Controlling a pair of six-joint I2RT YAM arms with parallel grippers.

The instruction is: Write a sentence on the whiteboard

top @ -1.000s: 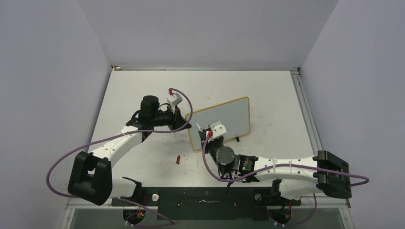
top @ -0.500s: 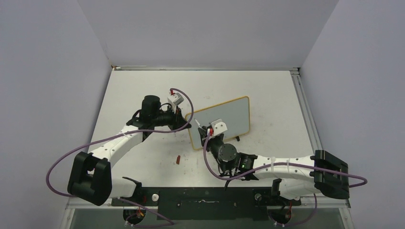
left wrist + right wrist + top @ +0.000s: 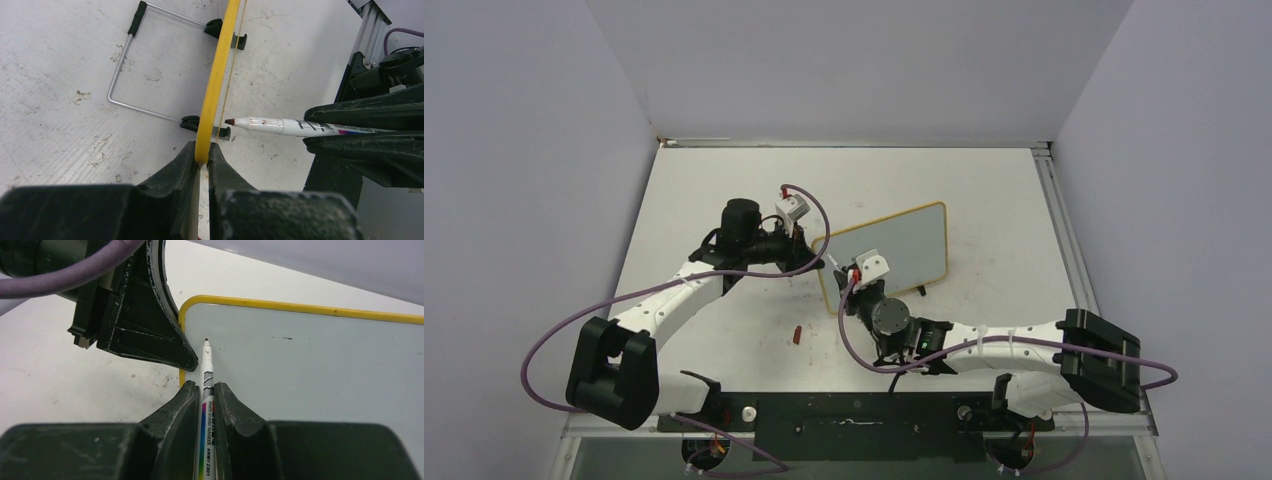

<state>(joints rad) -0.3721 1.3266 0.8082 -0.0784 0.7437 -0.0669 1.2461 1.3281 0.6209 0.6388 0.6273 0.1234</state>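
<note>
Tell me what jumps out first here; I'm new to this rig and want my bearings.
The yellow-rimmed whiteboard stands propped mid-table, its left edge pinched by the left gripper. The right gripper holds a marker, its uncapped tip close to the board's almost bare face beside that edge. A small red piece lies on the table nearby.

The whiteboard (image 3: 912, 245) stood propped near the middle of the surface (image 3: 984, 200), leaning back on its wire stand (image 3: 120, 75). Its glossy pale-grey face was turned toward me, with a thin yellow rim and rounded corners. My left claw (image 3: 201, 154) pinched its left edge.
</note>
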